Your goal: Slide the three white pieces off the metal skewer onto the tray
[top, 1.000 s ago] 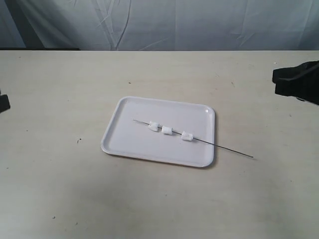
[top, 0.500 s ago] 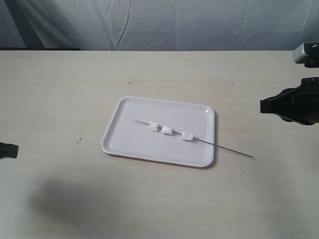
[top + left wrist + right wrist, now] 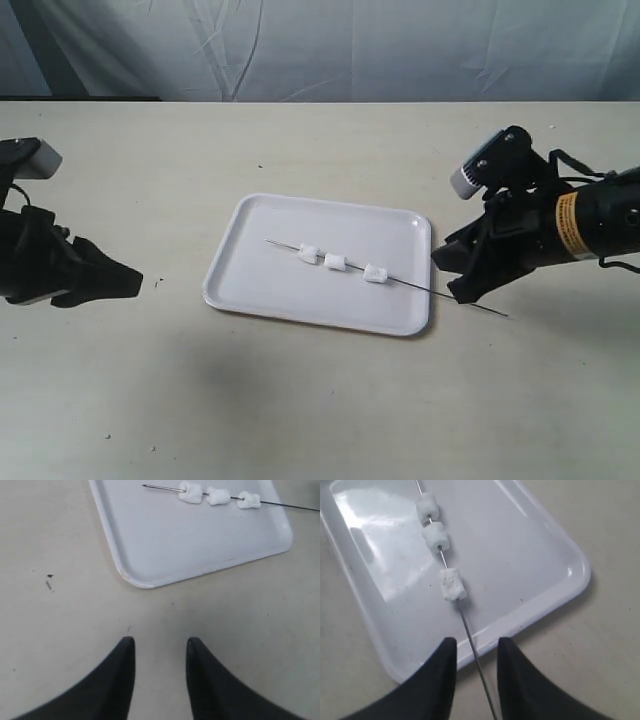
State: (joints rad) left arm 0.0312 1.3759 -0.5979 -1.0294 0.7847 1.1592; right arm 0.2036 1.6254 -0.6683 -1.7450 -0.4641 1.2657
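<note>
The white tray [image 3: 262, 285] lies mid-table. Across it rests the thin metal skewer [image 3: 488, 310], its bare end sticking out past the tray's right rim. Three white pieces [image 3: 309, 253] [image 3: 335, 262] [image 3: 376, 273] are threaded on it over the tray. My right gripper [image 3: 450, 279] is open, and in the right wrist view its jaws hover well above the bare skewer [image 3: 468, 626] at the tray's rim [image 3: 535, 611], without gripping it. My left gripper [image 3: 133, 283] is open and empty over bare table left of the tray [image 3: 175, 545]; its wrist view shows the pieces [image 3: 218, 495] far ahead.
The beige table [image 3: 320, 400] carries only the tray. A grey cloth backdrop [image 3: 330, 50] hangs behind the far edge. A small dark speck [image 3: 158, 284] marks the table just beyond the left gripper.
Both arms have swung in from the edges toward the tray and both grippers have opened. The right one now hovers well above the skewer's bare end. Skewer and pieces have not moved.
</note>
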